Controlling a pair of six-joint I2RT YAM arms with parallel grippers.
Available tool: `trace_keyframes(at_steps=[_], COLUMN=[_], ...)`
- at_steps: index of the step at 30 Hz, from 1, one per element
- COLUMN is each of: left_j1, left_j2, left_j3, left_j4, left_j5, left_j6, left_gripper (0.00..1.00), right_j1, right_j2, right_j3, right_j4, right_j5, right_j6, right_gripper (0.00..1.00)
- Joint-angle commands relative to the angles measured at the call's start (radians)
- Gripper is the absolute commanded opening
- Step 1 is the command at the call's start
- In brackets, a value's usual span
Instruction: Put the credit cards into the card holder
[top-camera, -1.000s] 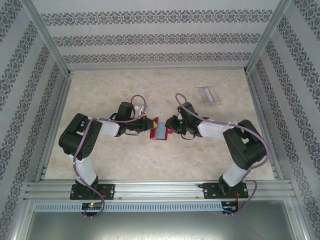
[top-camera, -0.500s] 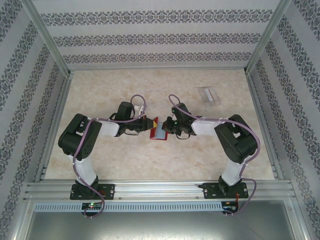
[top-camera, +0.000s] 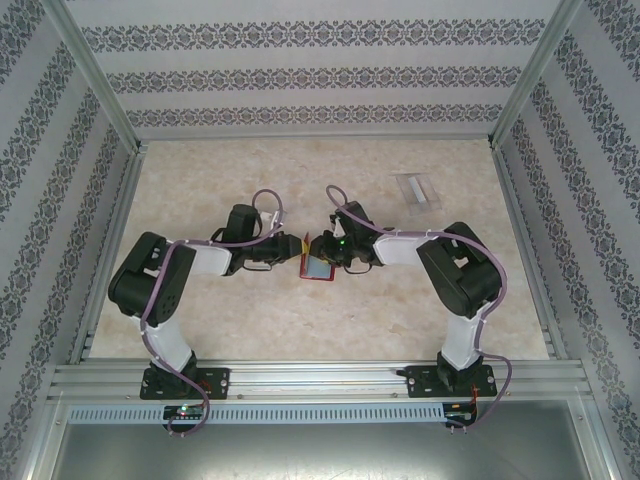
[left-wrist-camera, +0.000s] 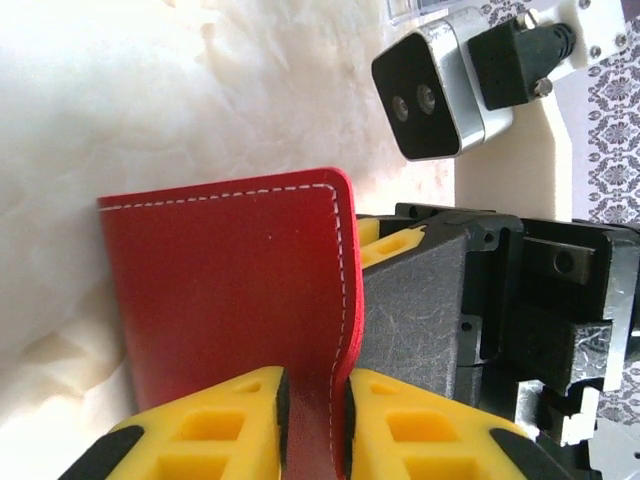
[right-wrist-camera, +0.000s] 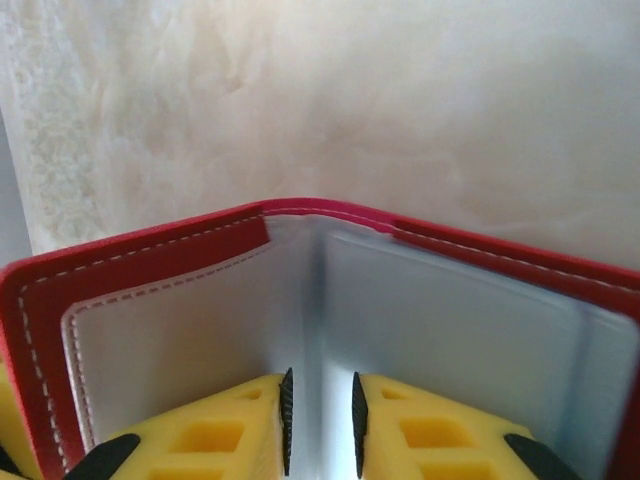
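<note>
The card holder (top-camera: 318, 267) is a red wallet standing open in mid-table, between both grippers. My left gripper (top-camera: 298, 250) is slightly open around its left flap; in the left wrist view the red leather (left-wrist-camera: 220, 270) fills the gap between my yellow fingers (left-wrist-camera: 318, 385). My right gripper (top-camera: 324, 249) reaches in from the right. Its fingertips (right-wrist-camera: 320, 395) stand a little apart at the fold of the bluish-grey lining (right-wrist-camera: 170, 310), and I cannot tell if they pinch anything. The credit cards (top-camera: 418, 190) lie pale and translucent at the back right.
Metal frame rails (top-camera: 300, 378) run along the near edge and patterned walls (top-camera: 300, 75) close in the other sides. The right arm's wrist camera (left-wrist-camera: 430, 95) hangs close above the wallet's far side.
My right gripper has moved left from the wallet's right edge to over its fold. My left gripper opened a little, and the wallet stayed in place.
</note>
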Motion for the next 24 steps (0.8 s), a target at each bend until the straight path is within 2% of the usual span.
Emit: trace_keyframes(at_steps=[1,4,7,8,13,17,24], left_j1=[0.026,0.05,0.087,0.104,0.198,0.292,0.37], left_j2=[-0.061,-0.111,-0.177,-0.205,-0.299,-0.344,-0.373], left_j3=[-0.035,-0.056,-0.084,-0.093,-0.133,-0.187,-0.232], left_j4=[0.06,0.041,-0.004,-0.024,-0.146,-0.155,-0.192], left_j5=[0.026,0.031,0.011,0.003,-0.03,-0.027,-0.031], left_j6=[-0.022,-0.017,-0.003,0.007,0.045,0.023,0.028], left_gripper=[0.32,0.42,0.6,0.63,0.59,0.55,0.58], right_j1=[0.018,0.03,0.044,0.048,0.079,0.133,0.244], right_j2=[0.025,0.039,0.055,0.063,0.087,0.091,0.147], right_j3=[0.043,0.067,0.094,0.106,0.17,0.244,0.386], right_j4=[-0.021,-0.043,-0.076,-0.094,-0.215,-0.364,-0.592], right_j5=[-0.031,-0.024,-0.009,-0.001,0.081,0.22,0.497], right_j6=[-0.05,-0.067,-0.089,-0.097,-0.159,-0.234,-0.308], right_gripper=[0.29,0.33,0.37,0.38,0.42,0.44,0.56])
